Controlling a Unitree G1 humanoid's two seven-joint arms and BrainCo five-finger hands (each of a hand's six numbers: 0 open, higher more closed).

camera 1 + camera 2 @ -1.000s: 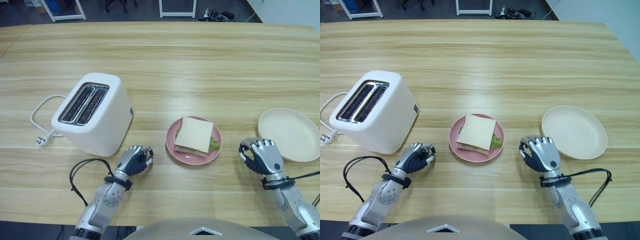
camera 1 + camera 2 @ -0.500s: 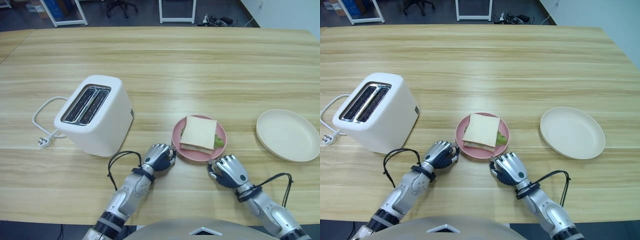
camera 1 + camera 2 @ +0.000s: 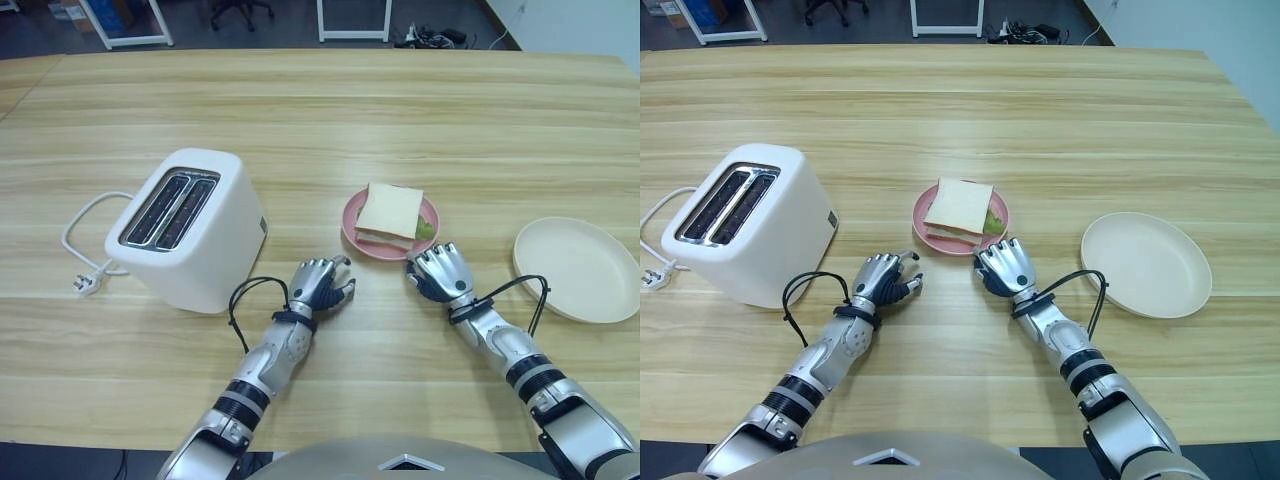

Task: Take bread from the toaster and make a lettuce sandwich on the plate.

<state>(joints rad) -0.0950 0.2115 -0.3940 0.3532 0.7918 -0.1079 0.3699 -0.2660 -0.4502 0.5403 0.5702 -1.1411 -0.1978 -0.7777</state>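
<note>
A white-bread sandwich with green lettuce (image 3: pixel 390 210) lies on a small round pink plate (image 3: pixel 348 226), right of the white two-slot toaster (image 3: pixel 190 235). The right hand (image 3: pixel 438 272), fingers curled and holding nothing, sits just beside the plate's near rim. The left hand (image 3: pixel 320 284) rests loosely spread and empty on the light wooden bench (image 3: pixel 350 110).

Counter (image 3: pixel 400 120): pale wood, straight grain, smooth with a soft sheen.
Toaster (image 3: pixel 200 240): white casing, plastic by the look of it, smooth and semi-matt; dark metal-looking slots on top.
Toaster cord (image 3: pixel 75 230): white, smooth sheathing.
Pink plate (image 3: pixel 349 232): smooth, lightly glossy.
Bread slice (image 3: pixel 390 210): pale, matt, fine-pored crumb.
Lettuce (image 3: pixel 425 229): green, crinkled leaf.
Cream plate (image 3: pixel 580 270): smooth, matt.
Left hand (image 3: pixel 320 283), right hand (image 3: pixel 440 272): silver metallic shells, dark inner parts.
</note>
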